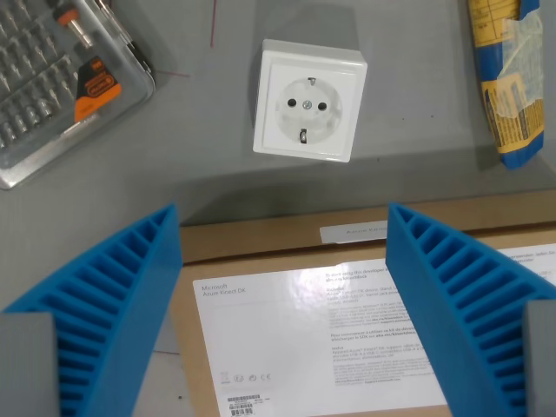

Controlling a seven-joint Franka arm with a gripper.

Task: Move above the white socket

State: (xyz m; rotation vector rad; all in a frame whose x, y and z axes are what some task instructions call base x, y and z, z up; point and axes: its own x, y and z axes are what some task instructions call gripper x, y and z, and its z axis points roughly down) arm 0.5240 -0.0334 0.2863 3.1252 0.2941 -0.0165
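Currently the gripper (282, 261) hangs wide and empty over the cardboard box (287, 347); the white socket (309, 102) lies at 12 o'clock, beyond the box edge; approach step under way; next move: advance toward 12 o'clock until centred.

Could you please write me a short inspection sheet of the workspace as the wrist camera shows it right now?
Surface: grey table, faint red line marks near the top.
Job's things: white socket, upright face, above the tool in the picture, not yet under it.
Clutter: bit case top left; yellow and blue packet top right; cardboard box with printed label beneath the tool.
Grippers: tool open, blue ribbed fingers apart, holding nothing.
Cables: nothing seen.
Surroundings: nothing seen.
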